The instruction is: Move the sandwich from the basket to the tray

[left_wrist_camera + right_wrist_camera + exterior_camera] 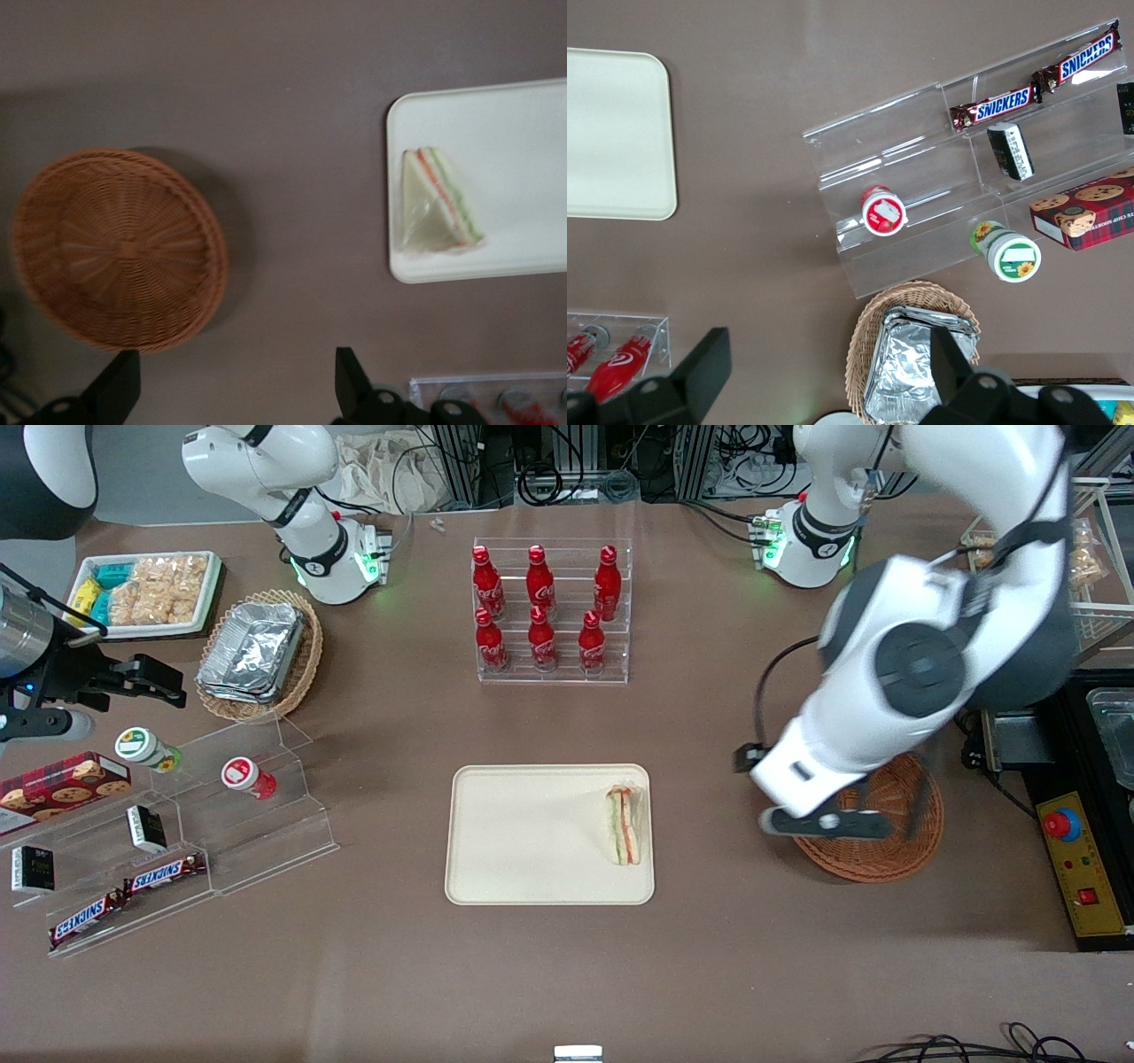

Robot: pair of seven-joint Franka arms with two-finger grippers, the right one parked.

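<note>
Cream-beige tray [532, 841] already carries the sandwich [623, 825], lying at its edge toward the working arm, long axis along that edge. The claw [235, 390] hangs above the counter [567, 974], fingers apart and empty, between wicker basket [115, 248] and tray.

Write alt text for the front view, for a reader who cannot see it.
The sandwich lies on the cream tray, near the tray's edge toward the working arm's end of the table. The left arm's gripper hangs open and empty above the round brown basket, which holds nothing.
</note>
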